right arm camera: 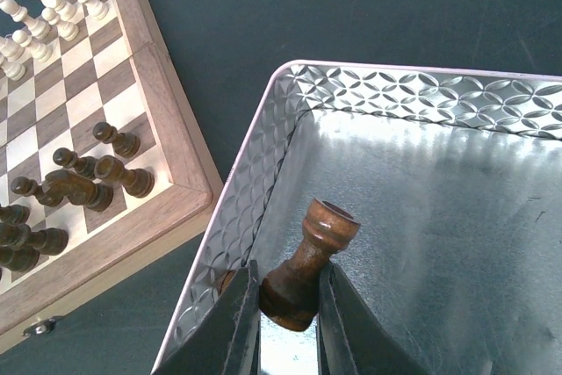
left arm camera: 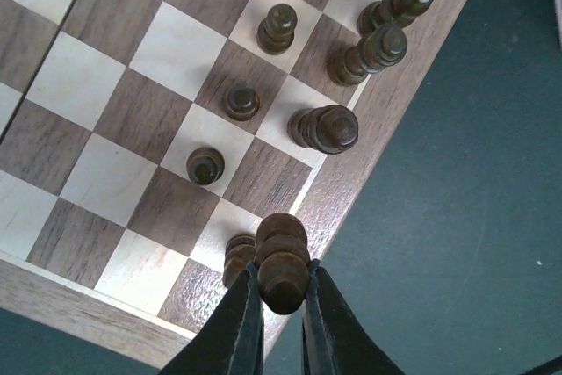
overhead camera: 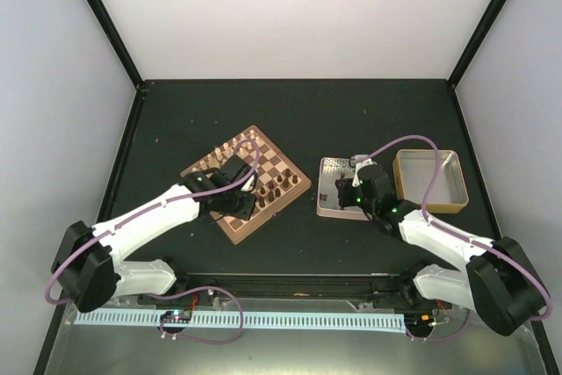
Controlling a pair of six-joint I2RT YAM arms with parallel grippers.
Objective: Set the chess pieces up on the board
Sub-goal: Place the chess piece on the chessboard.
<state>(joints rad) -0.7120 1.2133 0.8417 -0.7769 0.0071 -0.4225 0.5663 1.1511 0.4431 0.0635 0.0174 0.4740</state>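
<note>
A dark matte tabletop [overhead camera: 290,111] is enclosed on three sides by plain white walls [overhead camera: 299,15], which are joined by black corner posts [overhead camera: 101,15]. The scene is lit evenly, and no hard shadows are cast. A pale slotted strip [overhead camera: 307,318] is laid along the near edge. The same dark surface is seen to the right of the left fingers [left arm camera: 237,331] and beyond the right fingers [right arm camera: 237,327].
</note>
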